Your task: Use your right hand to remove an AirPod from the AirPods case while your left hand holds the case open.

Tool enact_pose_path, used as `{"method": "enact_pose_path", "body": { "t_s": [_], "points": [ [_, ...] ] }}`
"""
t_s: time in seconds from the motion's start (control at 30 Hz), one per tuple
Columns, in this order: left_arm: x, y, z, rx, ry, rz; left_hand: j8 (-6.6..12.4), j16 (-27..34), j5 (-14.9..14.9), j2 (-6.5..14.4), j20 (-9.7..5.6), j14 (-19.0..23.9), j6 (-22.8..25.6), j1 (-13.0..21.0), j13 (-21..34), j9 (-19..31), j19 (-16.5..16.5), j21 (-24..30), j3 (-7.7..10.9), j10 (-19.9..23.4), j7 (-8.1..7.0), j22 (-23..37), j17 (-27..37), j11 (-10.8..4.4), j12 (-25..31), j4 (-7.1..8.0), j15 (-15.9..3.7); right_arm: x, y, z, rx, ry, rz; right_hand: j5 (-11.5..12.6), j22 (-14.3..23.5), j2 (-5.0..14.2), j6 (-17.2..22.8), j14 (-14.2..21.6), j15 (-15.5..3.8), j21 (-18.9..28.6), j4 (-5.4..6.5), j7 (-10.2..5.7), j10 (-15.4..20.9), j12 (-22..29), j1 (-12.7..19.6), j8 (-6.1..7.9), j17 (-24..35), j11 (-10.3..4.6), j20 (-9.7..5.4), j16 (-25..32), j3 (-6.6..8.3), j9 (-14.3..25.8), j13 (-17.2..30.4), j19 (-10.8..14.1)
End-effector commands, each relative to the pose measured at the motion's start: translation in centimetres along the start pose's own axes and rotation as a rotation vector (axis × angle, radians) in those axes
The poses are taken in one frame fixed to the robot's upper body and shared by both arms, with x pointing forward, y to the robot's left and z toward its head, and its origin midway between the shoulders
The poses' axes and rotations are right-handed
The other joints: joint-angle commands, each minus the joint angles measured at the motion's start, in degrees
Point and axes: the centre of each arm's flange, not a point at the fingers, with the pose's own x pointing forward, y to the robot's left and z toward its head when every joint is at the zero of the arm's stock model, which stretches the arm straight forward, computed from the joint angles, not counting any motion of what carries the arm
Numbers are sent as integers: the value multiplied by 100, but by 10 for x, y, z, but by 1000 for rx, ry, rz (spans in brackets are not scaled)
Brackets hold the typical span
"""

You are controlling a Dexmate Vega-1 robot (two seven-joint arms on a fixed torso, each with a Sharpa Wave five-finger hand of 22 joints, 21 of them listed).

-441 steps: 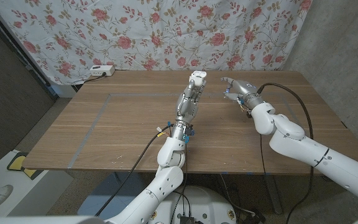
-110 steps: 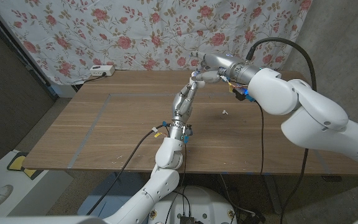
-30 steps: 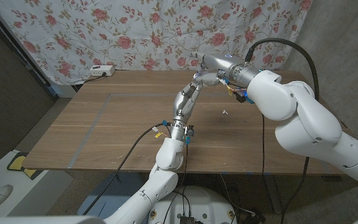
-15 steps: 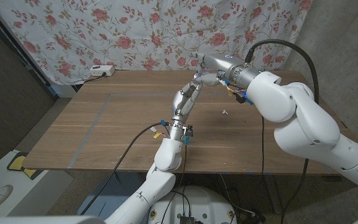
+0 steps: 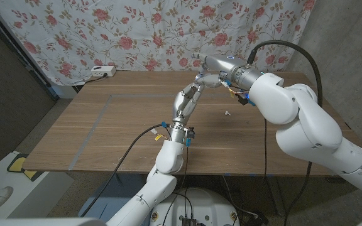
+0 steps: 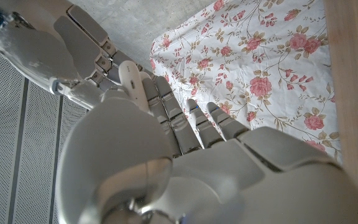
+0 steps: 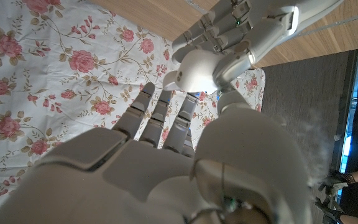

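Note:
My left hand (image 5: 196,83) is raised above the far middle of the table and grips the small white AirPods case (image 7: 197,68) in its fingertips (image 7: 241,28). My right hand (image 5: 211,68) is right against the case from the far right, its fingers (image 7: 166,115) stretched toward it. The case is in view between them. In the left wrist view my left hand (image 6: 166,155) sits close under the right hand (image 6: 48,50). One white AirPod (image 5: 227,113) lies on the table, to the right of my left arm.
A white power strip (image 5: 102,71) lies at the table's (image 5: 105,132) far left edge. A floral cloth (image 5: 137,31) hangs behind the table. My right arm's black cable (image 5: 291,47) arcs above the far right corner.
Over the last second both hands have stayed together at the case, with only slight shifts. Long before, the right hand was apart, low over the table at the right, where the AirPod now lies.

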Motion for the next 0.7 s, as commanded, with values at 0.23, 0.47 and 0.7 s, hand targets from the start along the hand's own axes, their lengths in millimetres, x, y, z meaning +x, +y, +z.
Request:
{"method": "enact_pose_path", "body": {
  "t_s": [0.23, 0.47, 0.7],
  "points": [
    [-2, 4, 1, -7, -8, 3, 103, -47, 42, 112, 11, 138, 64, 156, 23, 337, -28, -23, 45, 51, -122, 19, 25, -22, -11, 11, -198, 1, 0, 5, -12, 0, 7, 71, 16, 83, 71, 83, -443, -16, -89, -77, 2, 339, 268, 32, 147, -97, -20, 103, 62, 11, 394, 38],
    [-2, 4, 1, -4, -5, 3, 107, -63, 43, 110, 17, 105, 60, 146, 30, 348, -37, -27, 42, 42, -131, 20, 28, -32, -25, 21, -190, 1, 0, 6, -10, 0, 18, 91, 15, 106, 76, 112, -481, -19, -112, -115, -191, 619, 434, 20, 316, -133, -42, 205, 107, 14, 795, 25],
    [-3, 3, 1, -8, -4, -10, 112, -74, 44, 113, 16, 81, 59, 136, 36, 359, -57, -35, 39, 46, -132, 20, 31, -37, -33, 30, -187, 0, 1, 6, -6, 1, 15, 118, 17, 161, 109, 90, -549, -14, -129, -160, -343, 1029, 685, 21, 543, -149, -80, 319, 197, 18, 1319, 21]
  ]
}}
